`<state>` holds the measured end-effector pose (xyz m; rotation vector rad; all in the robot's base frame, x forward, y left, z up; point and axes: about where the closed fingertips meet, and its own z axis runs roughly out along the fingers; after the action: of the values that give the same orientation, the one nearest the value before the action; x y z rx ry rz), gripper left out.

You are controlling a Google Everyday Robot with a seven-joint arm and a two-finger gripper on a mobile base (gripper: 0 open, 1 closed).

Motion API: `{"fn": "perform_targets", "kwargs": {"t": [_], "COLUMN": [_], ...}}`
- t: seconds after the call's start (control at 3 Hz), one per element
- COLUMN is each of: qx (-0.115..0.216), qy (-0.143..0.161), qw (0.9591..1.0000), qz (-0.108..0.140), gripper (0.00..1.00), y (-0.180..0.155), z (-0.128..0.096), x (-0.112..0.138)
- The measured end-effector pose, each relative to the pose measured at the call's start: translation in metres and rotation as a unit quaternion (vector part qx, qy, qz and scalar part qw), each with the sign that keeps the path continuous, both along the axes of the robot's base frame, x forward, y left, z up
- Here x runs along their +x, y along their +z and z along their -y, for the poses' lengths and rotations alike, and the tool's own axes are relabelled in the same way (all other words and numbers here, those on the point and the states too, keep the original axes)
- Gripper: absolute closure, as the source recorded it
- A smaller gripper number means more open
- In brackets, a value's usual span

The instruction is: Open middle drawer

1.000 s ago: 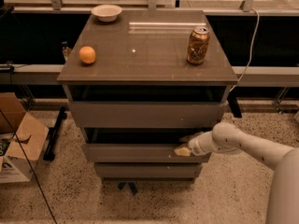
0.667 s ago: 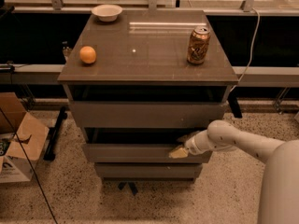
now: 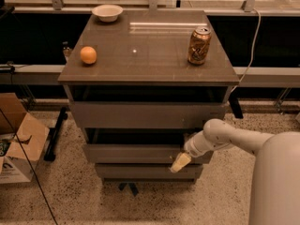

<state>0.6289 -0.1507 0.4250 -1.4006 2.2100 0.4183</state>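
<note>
- gripper (image 3: 180,162) sits low, with its pale yellowish tip against the lower right part of the middle drawer (image 3: 136,153) front; from this angle i cannot tell whether it is wide or narrow.
- white arm (image 3: 225,137) reaches in from the right side of the view and angles down and to the left toward that drawer front.
- middle drawer is the second of three stacked grey fronts, below the top drawer (image 3: 145,115) and above the bottom drawer (image 3: 145,171).
- its front stands a little forward, with a dark gap showing along its upper edge.
- top drawer front is the tallest and widest of the three, and a dark gap also runs between it and the surface above.
- bottom drawer front is the shortest and narrowest, and it lies just under the gripper tip.
- surface (image 3: 150,64) on top of the drawers is brown-grey and carries three things, well apart from one another.
- orange (image 3: 88,55) lies near the left edge of the surface.
- soda can (image 3: 199,45) stands upright toward the right side.
- small white bowl (image 3: 107,12) sits near the far left corner.
- open cardboard box (image 3: 18,139) rests on the speckled floor (image 3: 70,196) to the left of the drawers.
- white cable (image 3: 253,36) hangs down behind the far right corner of the surface.
</note>
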Motion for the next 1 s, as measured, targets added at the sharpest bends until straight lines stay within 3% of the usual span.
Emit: {"fn": "perform_targets", "kwargs": {"t": [0.67, 1.0], "qx": [-0.038, -0.046], "qy": [0.043, 0.049], "qw": [0.9982, 0.9973], "qz": [-0.018, -0.031], "gripper": [0.42, 0.65], "y": [-0.004, -0.005], "z": [0.012, 0.017], "x": [-0.024, -0.034]}}
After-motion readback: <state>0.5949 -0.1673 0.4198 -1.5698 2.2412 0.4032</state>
